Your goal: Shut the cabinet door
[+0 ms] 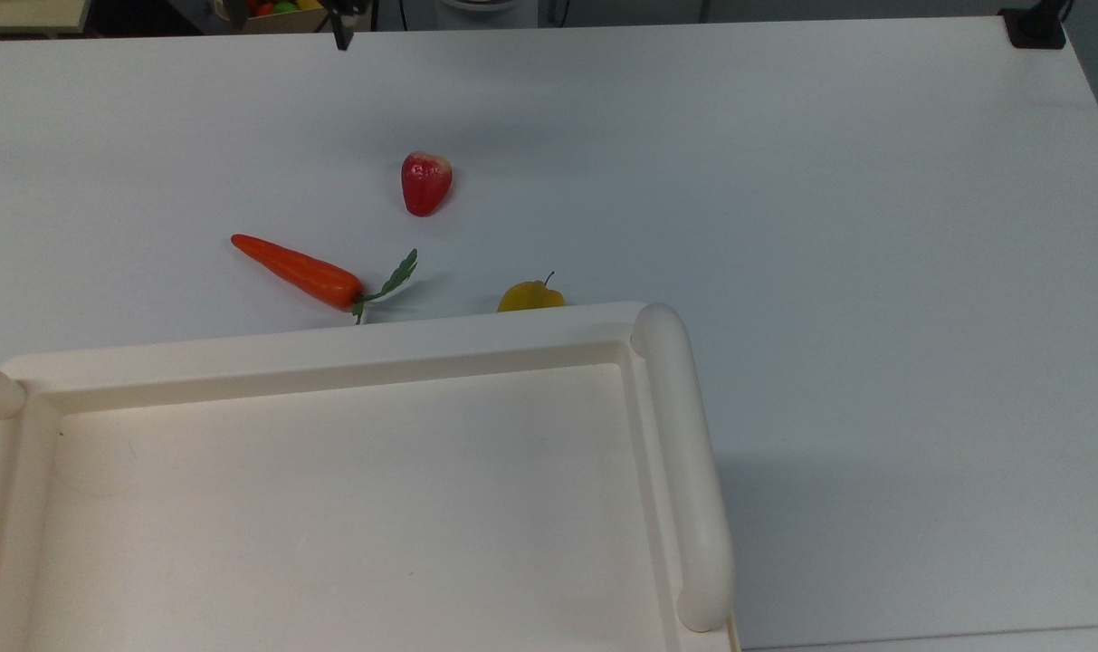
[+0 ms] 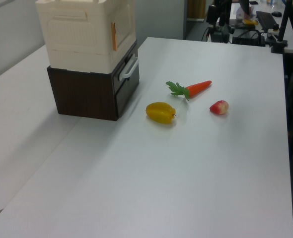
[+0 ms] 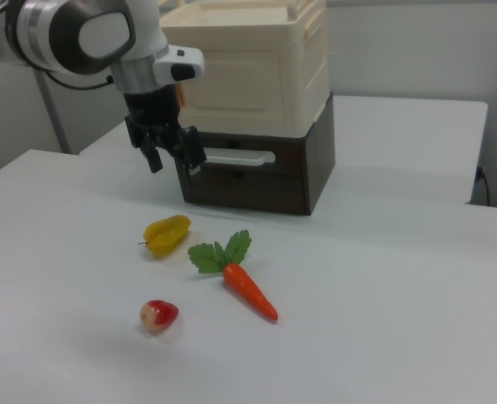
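The cabinet [image 3: 257,101] has a cream upper box on a dark brown base. Its cream front panel, the cabinet door [image 3: 240,76], lies flat against the body with no gap showing. In the left view the cabinet [image 2: 89,59] stands at the upper left. My gripper [image 3: 173,158] hangs open and empty in front of the cabinet's lower left corner in the right view, clear of the table. One dark fingertip [image 1: 340,38] pokes in at the top view's upper edge, far from the cabinet's recessed top [image 1: 331,507].
On the white table lie a carrot [image 1: 300,270], a red fruit [image 1: 425,184] and a yellow pepper [image 1: 530,295], all between the cabinet and the gripper. The dark base carries a cream handle bar [image 3: 238,157]. A black clamp [image 1: 1035,27] sits at the table's far right corner.
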{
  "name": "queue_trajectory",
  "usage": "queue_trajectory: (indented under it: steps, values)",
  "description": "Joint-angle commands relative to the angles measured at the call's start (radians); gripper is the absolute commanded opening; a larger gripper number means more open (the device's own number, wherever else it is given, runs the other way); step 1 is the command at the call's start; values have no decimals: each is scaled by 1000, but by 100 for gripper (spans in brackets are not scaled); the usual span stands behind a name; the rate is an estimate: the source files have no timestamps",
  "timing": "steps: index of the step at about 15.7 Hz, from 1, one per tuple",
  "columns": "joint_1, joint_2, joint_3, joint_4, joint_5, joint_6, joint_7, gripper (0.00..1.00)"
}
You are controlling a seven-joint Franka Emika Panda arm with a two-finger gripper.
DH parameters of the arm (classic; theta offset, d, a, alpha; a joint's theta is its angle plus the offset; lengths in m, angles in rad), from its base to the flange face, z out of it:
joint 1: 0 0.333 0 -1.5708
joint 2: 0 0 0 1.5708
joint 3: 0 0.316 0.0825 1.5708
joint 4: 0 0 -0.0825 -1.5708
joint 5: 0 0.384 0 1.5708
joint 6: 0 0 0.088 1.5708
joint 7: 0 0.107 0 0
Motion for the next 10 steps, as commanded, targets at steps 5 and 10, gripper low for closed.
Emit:
queue_trajectory:
  steps: [5, 10]
  values:
    - [-54, -21, -2, 47, 10, -110, -131, 100]
    - [-91, -21, 0, 62, 12, -109, -156, 100]
